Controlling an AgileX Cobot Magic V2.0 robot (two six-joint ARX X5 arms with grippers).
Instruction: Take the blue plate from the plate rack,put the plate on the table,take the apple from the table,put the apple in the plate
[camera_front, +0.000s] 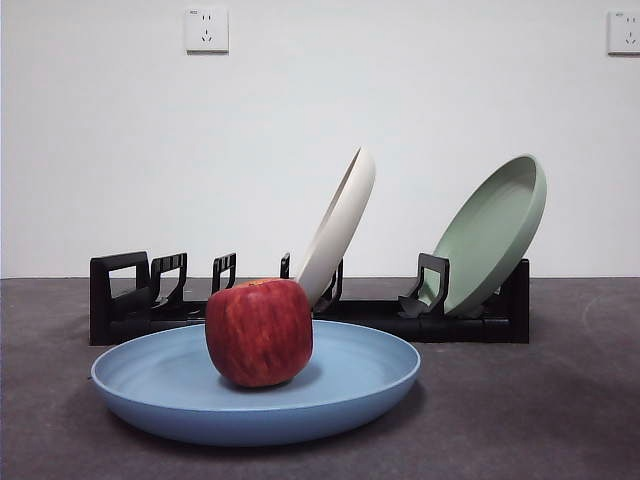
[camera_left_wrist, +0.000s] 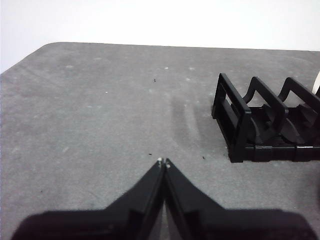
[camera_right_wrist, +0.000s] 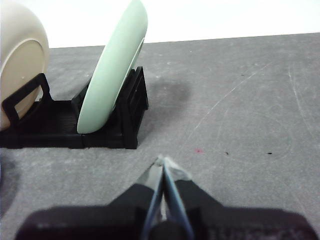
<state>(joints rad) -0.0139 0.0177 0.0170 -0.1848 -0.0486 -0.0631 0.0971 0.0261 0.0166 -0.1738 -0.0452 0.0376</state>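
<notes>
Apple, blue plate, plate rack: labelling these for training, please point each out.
apple (camera_front: 259, 332), front view, middle of its red side.
blue plate (camera_front: 350, 385), front view, bare rim.
plate rack (camera_front: 118, 297), front view, boxy end bracket.

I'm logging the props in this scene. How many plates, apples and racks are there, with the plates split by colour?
Blue plates: 1, the blue plate flat on the table, holding the apple.
Cream-white plates: 1, the cream-white plate leaning in the rack.
Pale green plates: 1, the pale green plate leaning in the rack.
Apples: 1, the apple.
Racks: 1, the plate rack.
Total: 5.

Three plates (camera_front: 255, 385) (camera_front: 338, 225) (camera_front: 492, 232), one apple (camera_front: 259, 332), one rack (camera_front: 120, 300), two wall sockets (camera_front: 206, 29) (camera_front: 623, 32).
</notes>
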